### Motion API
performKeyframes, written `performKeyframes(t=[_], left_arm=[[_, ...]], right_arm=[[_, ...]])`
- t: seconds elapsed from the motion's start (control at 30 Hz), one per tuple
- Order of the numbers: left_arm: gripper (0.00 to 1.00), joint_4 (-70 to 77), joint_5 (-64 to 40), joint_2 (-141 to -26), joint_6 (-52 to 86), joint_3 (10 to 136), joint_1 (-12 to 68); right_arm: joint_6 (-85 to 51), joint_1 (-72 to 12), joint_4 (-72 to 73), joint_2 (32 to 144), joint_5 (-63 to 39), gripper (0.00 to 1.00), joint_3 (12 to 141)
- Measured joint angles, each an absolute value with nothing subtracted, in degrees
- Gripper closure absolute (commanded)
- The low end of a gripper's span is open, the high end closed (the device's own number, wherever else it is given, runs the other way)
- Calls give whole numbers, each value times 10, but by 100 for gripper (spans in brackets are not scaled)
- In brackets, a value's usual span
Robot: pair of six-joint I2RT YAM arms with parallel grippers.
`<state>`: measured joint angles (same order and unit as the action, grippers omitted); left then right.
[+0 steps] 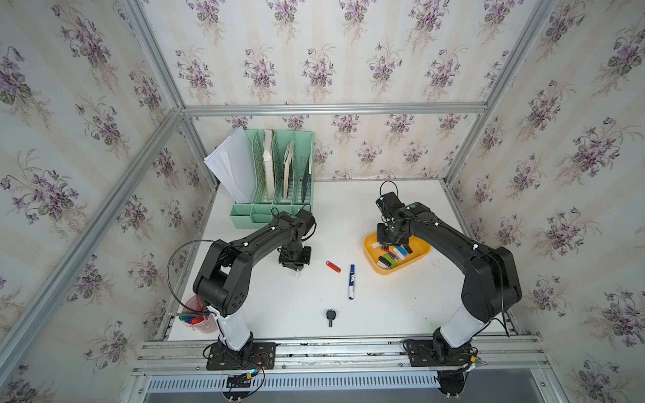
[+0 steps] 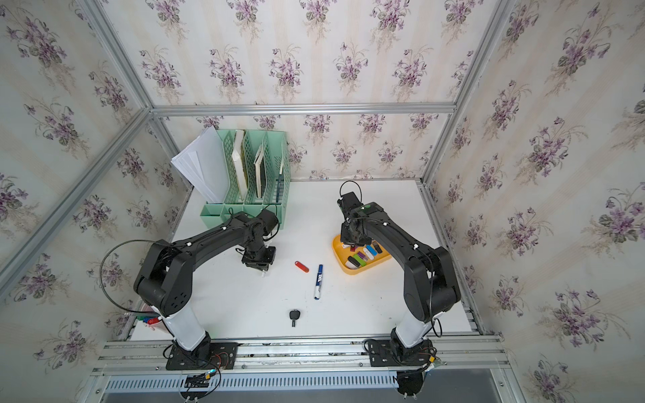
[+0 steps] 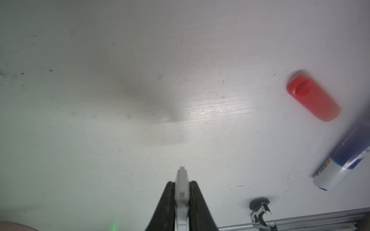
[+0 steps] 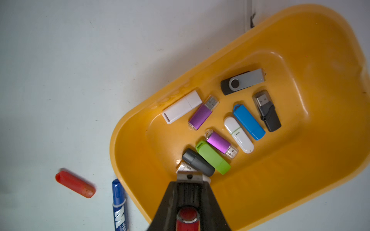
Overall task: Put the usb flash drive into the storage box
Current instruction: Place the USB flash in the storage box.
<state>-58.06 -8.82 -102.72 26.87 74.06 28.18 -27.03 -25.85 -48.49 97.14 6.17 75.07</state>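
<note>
The table (image 1: 384, 307) is being shared w/ a mint file organizer (image 1: 254, 213), parked at the back, clear of the work. The storage box (image 4: 290, 170) is being used as the drop spot, w/ several drives lying inside. The right gripper (image 4: 190, 182) is being held over one end of it, jaws clamped on a red-silver usb drive (image 4: 188, 217), prob. for release inside. The left gripper (image 3: 181, 183) is being held above bare table, jaws clamped on a white usb drive (image 3: 181, 176), likely next for the box. A marker (image 1: 351, 282), a red usb drive (image 1: 333, 266) and a key (image 1: 330, 316) are being left betw. the arms, the drive not yet boxed.
</note>
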Motion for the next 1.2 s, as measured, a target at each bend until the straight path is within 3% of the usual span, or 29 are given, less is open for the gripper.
performKeyframes(t=[0.7, 0.73, 0.83, 0.93, 1.03, 1.2], left_arm=[[83, -591, -94, -1063, 269, 764, 286], [83, -591, -94, -1063, 269, 764, 286], [83, -592, -94, -1063, 267, 766, 286], [83, -594, -94, -1063, 267, 769, 287], [83, -598, -95, -1063, 267, 779, 291], [83, -603, -96, -1064, 267, 803, 299]], right_arm=[[-258, -257, -386, 1083, -14, 91, 718], [-259, -257, -383, 1086, -20, 88, 719], [-260, -257, -380, 1091, -25, 63, 720], [-264, -257, -381, 1087, -25, 52, 729], [-264, -256, -390, 1066, -21, 47, 734], [-255, -240, -408, 1028, 1, 47, 733]])
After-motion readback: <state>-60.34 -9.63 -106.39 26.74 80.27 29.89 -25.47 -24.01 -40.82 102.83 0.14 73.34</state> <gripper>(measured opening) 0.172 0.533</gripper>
